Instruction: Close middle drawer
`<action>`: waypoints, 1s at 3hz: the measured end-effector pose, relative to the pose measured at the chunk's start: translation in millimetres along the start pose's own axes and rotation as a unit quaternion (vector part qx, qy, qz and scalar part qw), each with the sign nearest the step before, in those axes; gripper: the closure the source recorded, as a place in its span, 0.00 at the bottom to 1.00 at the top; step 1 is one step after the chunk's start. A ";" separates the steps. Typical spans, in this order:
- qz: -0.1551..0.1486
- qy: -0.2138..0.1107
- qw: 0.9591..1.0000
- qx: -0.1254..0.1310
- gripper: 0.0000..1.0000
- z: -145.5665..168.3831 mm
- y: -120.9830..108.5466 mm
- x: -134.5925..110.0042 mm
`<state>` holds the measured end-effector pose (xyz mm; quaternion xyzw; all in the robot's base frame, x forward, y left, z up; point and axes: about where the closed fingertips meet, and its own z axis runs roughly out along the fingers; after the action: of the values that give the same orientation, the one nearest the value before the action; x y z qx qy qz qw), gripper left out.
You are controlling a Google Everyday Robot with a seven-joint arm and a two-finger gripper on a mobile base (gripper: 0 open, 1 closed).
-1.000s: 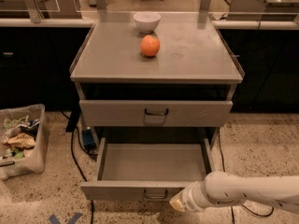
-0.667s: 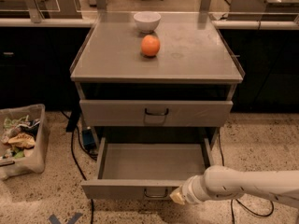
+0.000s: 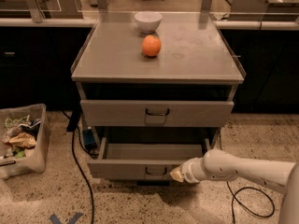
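Observation:
The middle drawer (image 3: 121, 169) is a wide grey metal drawer with a small dark loop handle (image 3: 156, 171). It stands pulled partway out of the cabinet, and its inside is bare. My gripper (image 3: 177, 174) comes in from the lower right on a white arm (image 3: 233, 167). Its cream tip rests against the drawer's front, just right of the handle. The upper drawer (image 3: 117, 113) above it sits nearly flush. The lowest drawer is hidden beneath the open one.
An orange (image 3: 151, 45) and a white bowl (image 3: 148, 21) sit on the cabinet's top (image 3: 196, 55). A bin of rubbish (image 3: 23, 139) stands on the floor at the left. Black cables run on the floor at the left (image 3: 79, 167) and the right (image 3: 252, 204).
The gripper has moved toward the cabinet. The middle drawer has slid partway in, and its front now lies closer to the cabinet.

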<state>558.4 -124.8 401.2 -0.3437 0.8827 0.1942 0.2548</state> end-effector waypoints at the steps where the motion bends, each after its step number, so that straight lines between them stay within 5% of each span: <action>1: 0.001 0.003 1.000 0.006 1.00 3.8 -2.4 -0.3; 2: 0.007 0.002 1.000 0.020 1.00 8.4 -12.6 -3.9; 3: 0.018 -0.014 0.998 0.067 1.00 15.4 -50.5 -29.1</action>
<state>617.4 -136.8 397.5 -0.3070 0.8963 0.1443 0.2856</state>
